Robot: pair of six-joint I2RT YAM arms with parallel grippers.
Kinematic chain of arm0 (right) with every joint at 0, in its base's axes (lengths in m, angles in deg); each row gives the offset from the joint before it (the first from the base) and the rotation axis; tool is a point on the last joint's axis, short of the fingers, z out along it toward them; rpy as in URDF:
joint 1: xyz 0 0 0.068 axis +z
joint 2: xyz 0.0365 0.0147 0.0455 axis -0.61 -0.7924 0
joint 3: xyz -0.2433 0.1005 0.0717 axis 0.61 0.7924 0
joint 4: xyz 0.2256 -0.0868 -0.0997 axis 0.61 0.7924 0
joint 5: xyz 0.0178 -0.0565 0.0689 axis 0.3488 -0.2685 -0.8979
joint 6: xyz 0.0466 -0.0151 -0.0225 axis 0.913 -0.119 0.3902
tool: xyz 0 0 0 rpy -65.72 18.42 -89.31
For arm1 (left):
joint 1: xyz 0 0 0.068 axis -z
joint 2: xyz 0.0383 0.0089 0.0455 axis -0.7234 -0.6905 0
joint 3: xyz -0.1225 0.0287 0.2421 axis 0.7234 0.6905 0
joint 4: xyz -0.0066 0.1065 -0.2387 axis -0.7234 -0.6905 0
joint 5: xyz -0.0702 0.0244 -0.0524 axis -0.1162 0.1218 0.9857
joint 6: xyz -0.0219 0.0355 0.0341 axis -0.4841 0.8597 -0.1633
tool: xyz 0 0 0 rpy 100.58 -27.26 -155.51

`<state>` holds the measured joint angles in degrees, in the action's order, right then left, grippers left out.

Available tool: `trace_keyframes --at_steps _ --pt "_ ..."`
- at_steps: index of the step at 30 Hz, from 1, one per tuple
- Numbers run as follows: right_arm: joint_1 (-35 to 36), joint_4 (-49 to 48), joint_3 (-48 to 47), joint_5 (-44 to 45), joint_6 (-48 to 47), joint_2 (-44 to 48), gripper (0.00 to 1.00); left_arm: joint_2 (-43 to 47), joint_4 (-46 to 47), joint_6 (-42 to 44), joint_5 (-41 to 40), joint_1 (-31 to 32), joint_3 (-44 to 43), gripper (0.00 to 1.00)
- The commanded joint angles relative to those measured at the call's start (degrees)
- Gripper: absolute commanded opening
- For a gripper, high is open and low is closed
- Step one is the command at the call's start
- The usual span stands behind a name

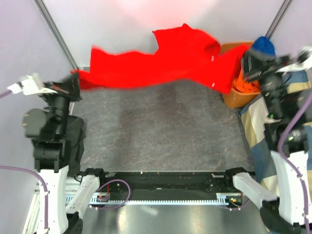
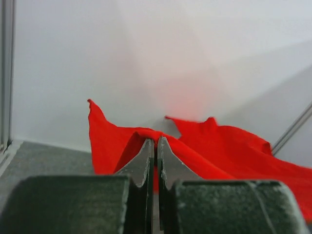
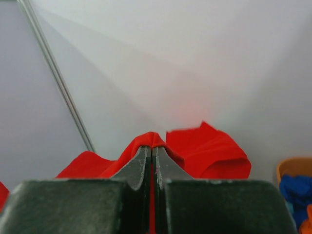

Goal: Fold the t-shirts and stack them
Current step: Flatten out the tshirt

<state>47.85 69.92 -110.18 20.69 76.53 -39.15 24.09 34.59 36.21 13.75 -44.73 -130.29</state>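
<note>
Red t-shirt point(image 1: 161, 63): spread wide across the far side of the surface point(image 1: 161, 136), strung between the two claws, edges blurred. It sags in the middle, and one sleeve or corner stands higher near the back wall point(image 1: 122, 19). Cannot tell whether its lower edge touches the surface.

Left claw point(image 1: 74, 84): at the shirt's left end. In the left wrist view the fingers are pressed nearly together with a fold of red cloth pinched between the tips, and the rest of the shirt trails away beyond them.

Right claw point(image 1: 247, 63): at the shirt's right end, nipped tight on red fabric. The right wrist view shows a thin red line running down between the fingers.

Basket point(image 1: 233, 100), orange-brown: far right, just behind the right claw. It holds an orange t-shirt point(image 1: 242, 85) and, at the top, a blue t-shirt point(image 1: 264, 45).

Checked cushion point(image 1: 253, 122): right edge of the surface, beside the basket, under the right arm.
</note>
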Motion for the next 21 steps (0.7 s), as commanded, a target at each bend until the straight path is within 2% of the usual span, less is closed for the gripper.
trace_keyframes --at_steps 1,3,4,8,10,14,21 --pt "-0.1 2.3 22.6 -3.9 3.2 0.4 0.0 -2.1 -2.4 -3.8 -2.8 -0.2 16.3 0.02" --pt "0.2 -0.4 30.3 -6.2 5.3 1.9 0.0 -2.1 0.0 -5.3 -3.2 -0.2 23.4 0.02" --pt "0.8 -1.5 37.6 -6.3 6.1 2.1 0.0 -2.3 1.8 -5.8 -3.7 -0.2 26.1 0.02" --pt "2.9 -5.5 50.4 -5.0 7.0 1.5 0.0 -6.6 7.1 -9.1 -7.6 -0.2 37.9 0.02" --pt "3.8 -5.2 53.6 -5.1 7.8 1.3 0.0 -10.0 7.8 -11.2 -7.7 -0.2 39.5 0.02" --pt "6.0 -2.4 55.2 -4.0 8.2 3.8 0.0 -12.5 6.8 -13.0 -9.8 0.0 40.1 0.02" --pt "6.6 3.2 53.6 -4.0 6.9 6.7 0.0 -9.9 3.2 -11.9 -10.7 0.0 37.6 0.02"
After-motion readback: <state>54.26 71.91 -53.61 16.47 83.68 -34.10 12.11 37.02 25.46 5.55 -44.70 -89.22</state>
